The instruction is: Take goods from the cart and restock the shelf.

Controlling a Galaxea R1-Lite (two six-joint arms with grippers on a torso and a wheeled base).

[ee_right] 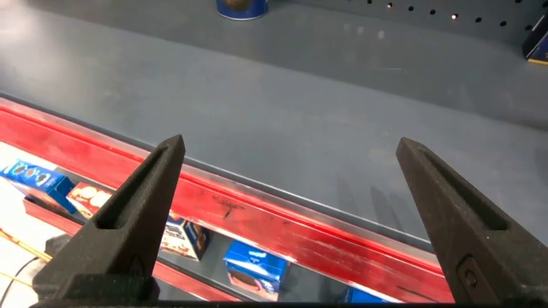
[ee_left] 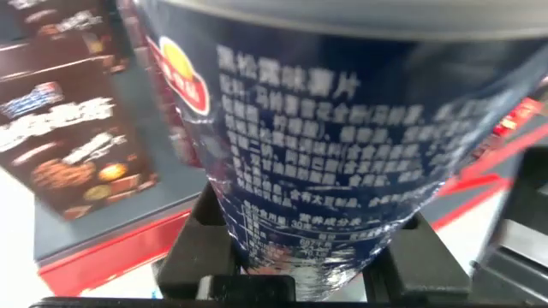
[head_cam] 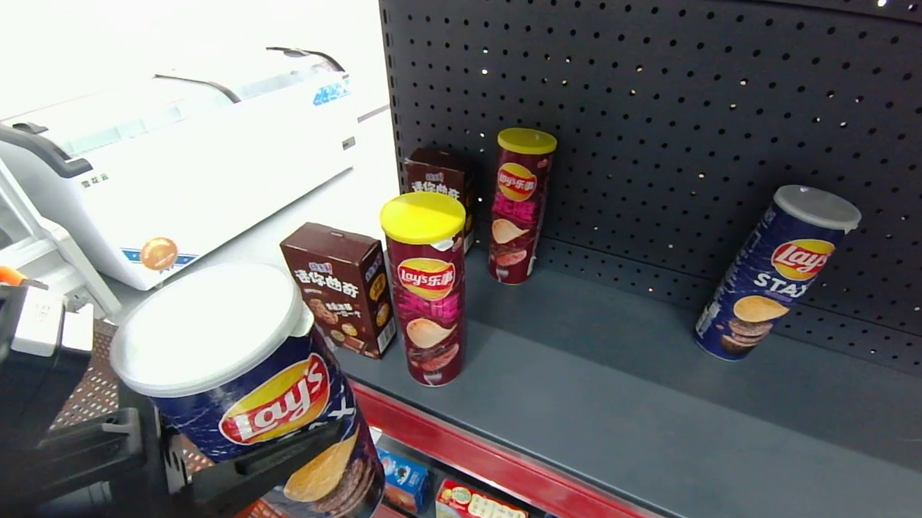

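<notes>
Left claw [ee_left: 304, 265] holds blue can [head_cam: 268, 391] beside cookie box [head_cam: 343, 285], maroon can [head_cam: 426, 289].

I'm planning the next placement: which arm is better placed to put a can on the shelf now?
Left. The left gripper is shut on the blue chips can, just off the shelf at its front edge. The right gripper is open and empty above that edge.
</notes>
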